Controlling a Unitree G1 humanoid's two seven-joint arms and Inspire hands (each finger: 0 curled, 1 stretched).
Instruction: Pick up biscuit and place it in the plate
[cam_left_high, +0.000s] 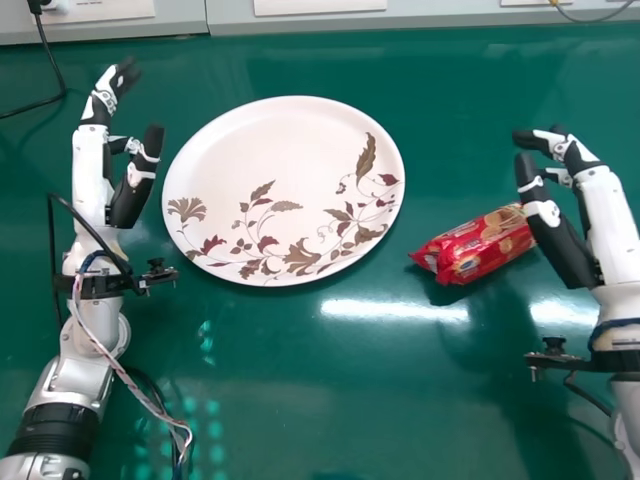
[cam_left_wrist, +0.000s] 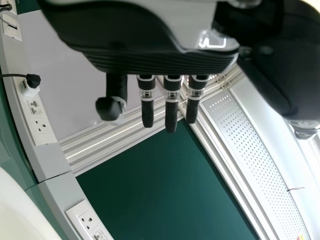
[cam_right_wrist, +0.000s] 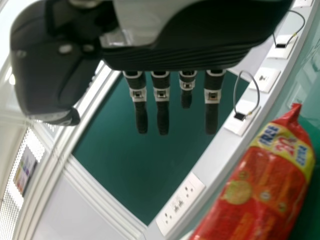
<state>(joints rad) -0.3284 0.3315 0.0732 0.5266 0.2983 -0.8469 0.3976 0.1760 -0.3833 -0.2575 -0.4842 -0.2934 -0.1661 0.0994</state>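
Ok, head view: red biscuit pk (cam_left_high: 470, 248) on green tabletop (cam_left_high: 300, 400), btwn patterned plate (cam_left_high: 270, 140) & R hand (cam_left_high: 550, 228), nr the latter's thumb. R fingers loosely open, nothing held. L hand (cam_left_high: 132, 190) beside plate, fingers relaxed open, also empty. L wrist view: fingers extended, empty. R wrist view: same, w/ biscuit pk nearby.
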